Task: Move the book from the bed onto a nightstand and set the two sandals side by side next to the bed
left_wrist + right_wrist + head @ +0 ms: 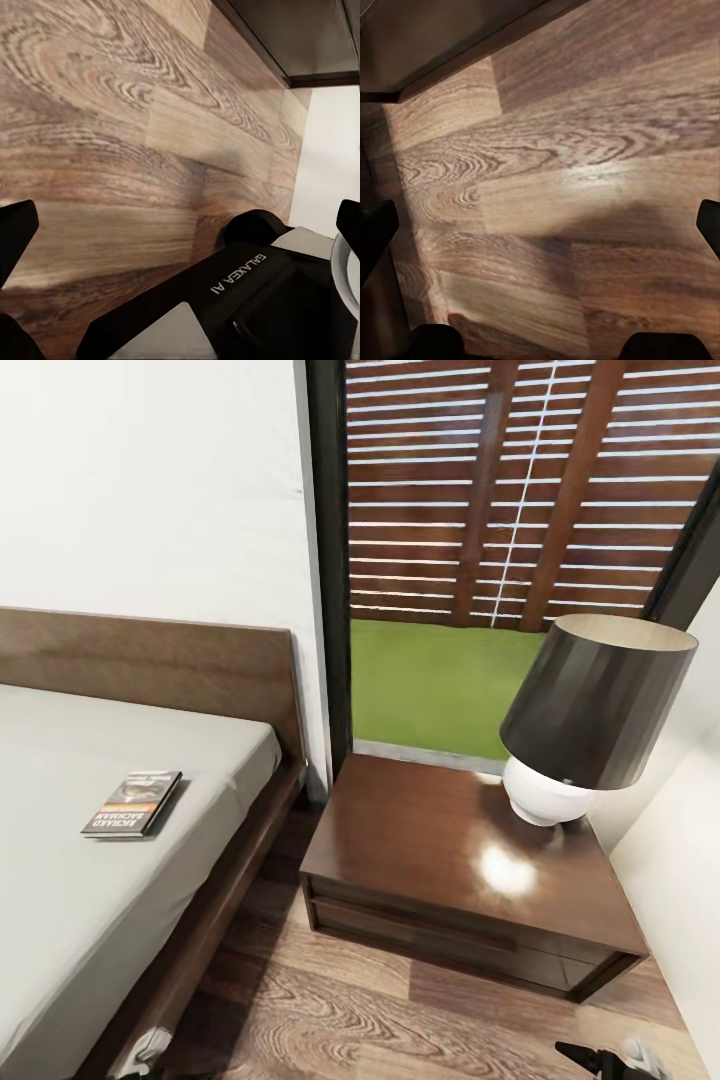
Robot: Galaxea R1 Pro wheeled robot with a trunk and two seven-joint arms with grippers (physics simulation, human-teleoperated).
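Note:
The book (132, 803) lies flat on the grey mattress of the bed (70, 920), near the edge that faces the nightstand (420, 840). A strip of wooden floor separates the dark glossy nightstand from the bed. Its front half is bare. The two sandals are out of view. My left gripper (180, 232) hangs open over bare floor planks, with its fingertips (15, 240) wide apart. My right gripper (540, 229) is open too, with only floor between its fingers (376, 234). Both arms sit low at the bottom edge of the head view.
A lamp (590, 710) with a black shade and white base fills the nightstand's back right corner. Behind it is a window with wooden slats (500, 490). A white wall (680, 880) closes in on the right. My own base (240, 281) shows under the left gripper.

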